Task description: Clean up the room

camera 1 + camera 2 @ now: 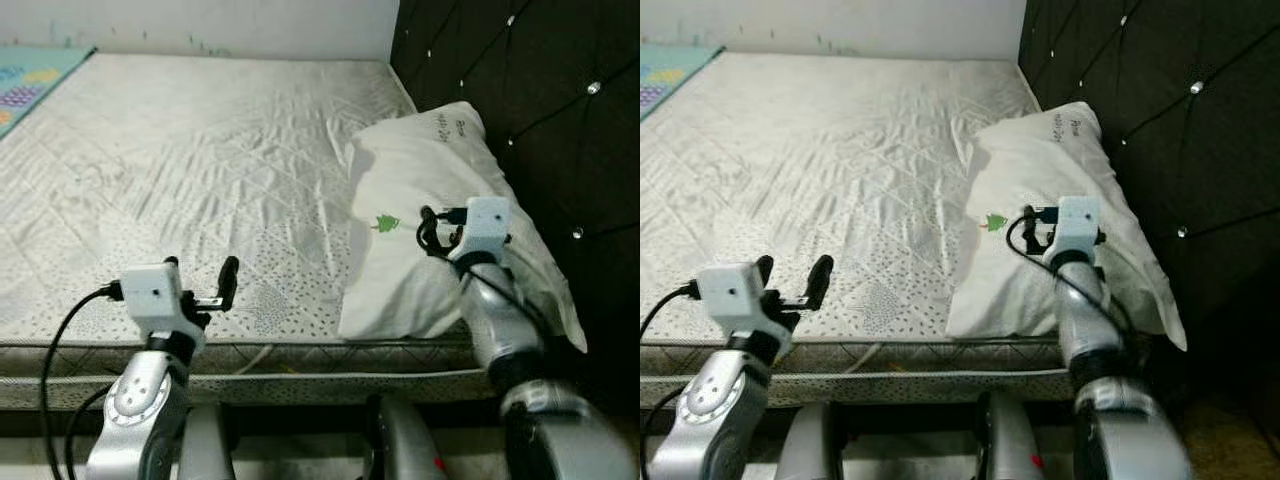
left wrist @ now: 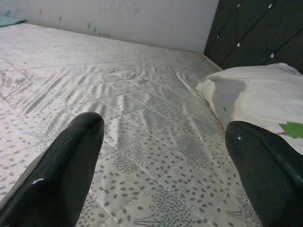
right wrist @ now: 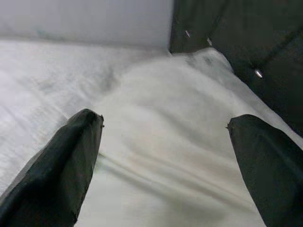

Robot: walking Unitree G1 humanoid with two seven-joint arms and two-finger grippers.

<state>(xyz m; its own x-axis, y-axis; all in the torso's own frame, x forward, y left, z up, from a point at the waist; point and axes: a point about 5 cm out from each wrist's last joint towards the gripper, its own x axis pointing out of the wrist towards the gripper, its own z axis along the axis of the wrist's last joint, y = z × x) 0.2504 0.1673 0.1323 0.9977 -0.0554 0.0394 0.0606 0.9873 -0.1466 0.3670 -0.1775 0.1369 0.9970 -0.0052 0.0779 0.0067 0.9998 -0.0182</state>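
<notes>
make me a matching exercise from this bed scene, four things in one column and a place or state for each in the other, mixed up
Things:
1. pillow
2. left gripper
3. right gripper
4. colourful mat

Places or states:
A. open, over the pillow
B. far left corner, on the mattress
C. against the dark tufted headboard
D. open, over the mattress's near edge

Pairs: 1-C, 2-D, 3-A, 4-B
</notes>
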